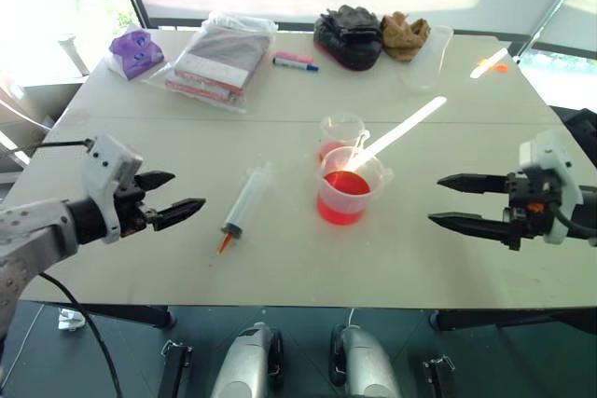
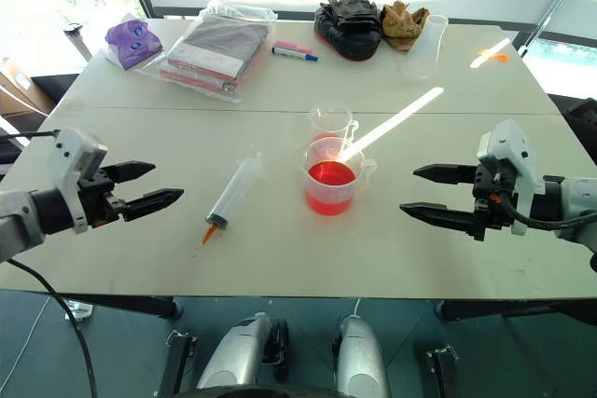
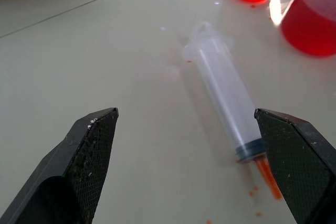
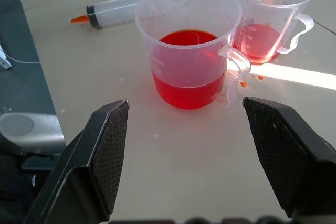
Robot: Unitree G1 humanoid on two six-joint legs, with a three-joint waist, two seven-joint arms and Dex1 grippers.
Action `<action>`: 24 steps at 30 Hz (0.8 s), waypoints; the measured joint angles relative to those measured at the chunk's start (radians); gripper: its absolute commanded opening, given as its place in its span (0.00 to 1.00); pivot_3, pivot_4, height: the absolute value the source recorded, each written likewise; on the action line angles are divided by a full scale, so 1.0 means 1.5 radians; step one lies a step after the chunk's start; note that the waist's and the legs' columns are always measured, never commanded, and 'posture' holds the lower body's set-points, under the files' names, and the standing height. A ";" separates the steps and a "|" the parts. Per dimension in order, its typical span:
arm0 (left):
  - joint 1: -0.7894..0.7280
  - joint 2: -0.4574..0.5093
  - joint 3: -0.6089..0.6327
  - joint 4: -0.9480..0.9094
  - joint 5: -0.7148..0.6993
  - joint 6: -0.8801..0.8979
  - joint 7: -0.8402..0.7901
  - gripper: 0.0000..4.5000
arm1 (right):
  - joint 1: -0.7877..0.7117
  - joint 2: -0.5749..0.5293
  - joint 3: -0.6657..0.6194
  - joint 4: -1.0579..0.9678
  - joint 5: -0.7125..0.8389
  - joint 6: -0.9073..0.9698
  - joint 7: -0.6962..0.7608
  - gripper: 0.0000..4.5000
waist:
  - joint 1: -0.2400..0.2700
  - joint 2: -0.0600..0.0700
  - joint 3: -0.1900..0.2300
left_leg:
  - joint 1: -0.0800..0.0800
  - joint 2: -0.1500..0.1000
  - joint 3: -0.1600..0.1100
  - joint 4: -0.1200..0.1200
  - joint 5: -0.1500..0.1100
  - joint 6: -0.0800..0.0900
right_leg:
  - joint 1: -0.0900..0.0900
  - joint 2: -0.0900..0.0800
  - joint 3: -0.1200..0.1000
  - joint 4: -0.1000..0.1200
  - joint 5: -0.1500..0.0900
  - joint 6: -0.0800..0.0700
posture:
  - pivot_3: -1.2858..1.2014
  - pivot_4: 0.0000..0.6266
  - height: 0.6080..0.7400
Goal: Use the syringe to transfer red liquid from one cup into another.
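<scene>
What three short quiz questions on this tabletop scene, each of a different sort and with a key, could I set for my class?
1. True or false: the syringe lies flat on the table, held by neither end effector.
2. Which vessel holds more red liquid? A) the larger beaker B) the smaller cup C) both are empty
3. Fill in: the syringe's orange tip points toward the table's ____ edge, the one beside the robot.

Key
1. True. The left end effector and the right end effector are both open and hold nothing.
2. A.
3. Near.
</scene>
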 measured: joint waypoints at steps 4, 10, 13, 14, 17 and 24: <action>-0.173 0.014 -0.067 0.070 -0.046 0.130 0.000 0.97 | -0.045 -0.009 0.017 -0.001 0.007 0.006 -0.003 0.81 | 0.004 0.000 0.000 | -0.001 0.000 0.000 0.001 0.000 0.000 | 0.000 0.001 -0.001 0.000 0.000 0.000 | 0.52 0.24 1.00; -0.606 -0.042 -0.289 0.324 -0.089 0.380 -0.059 0.97 | -0.213 -0.023 0.059 -0.065 0.091 0.029 -0.014 0.81 | 0.002 -0.001 0.000 | 0.000 -0.001 0.000 0.002 0.003 -0.001 | 0.005 0.004 -0.002 0.001 0.000 0.003 | 0.52 0.24 1.00; -0.697 -0.067 -0.410 0.446 -0.055 0.395 -0.075 0.97 | -0.226 -0.016 0.087 -0.080 0.103 0.030 -0.019 0.81 | -0.001 -0.002 0.001 | 0.000 -0.001 0.001 0.002 0.003 0.000 | 0.004 0.003 -0.001 0.002 0.000 0.005 | 0.52 0.24 1.00; -0.735 -0.089 -0.459 0.487 -0.031 0.396 -0.084 0.97 | -0.230 -0.010 0.100 -0.081 0.101 0.027 -0.023 0.81 | 0.000 -0.003 0.001 | 0.000 -0.001 0.001 0.003 0.003 0.000 | 0.004 0.004 -0.002 0.002 0.000 0.005 | 0.52 0.24 1.00; -0.811 -0.137 -0.576 0.543 0.021 0.386 -0.131 0.97 | -0.244 0.010 0.140 -0.115 0.097 0.016 -0.033 0.81 | 0.003 -0.003 0.002 | -0.001 -0.002 0.001 0.003 0.003 0.001 | 0.004 0.003 -0.002 0.001 0.000 0.006 | 0.52 0.24 1.00; -0.822 -0.204 -0.704 0.631 0.112 0.335 -0.225 0.97 | -0.191 0.027 0.153 -0.148 0.071 0.003 -0.079 0.81 | 0.001 -0.004 0.002 | -0.001 -0.001 0.001 0.003 0.003 0.001 | 0.004 0.002 -0.001 0.001 0.000 0.006 | 0.52 0.24 1.00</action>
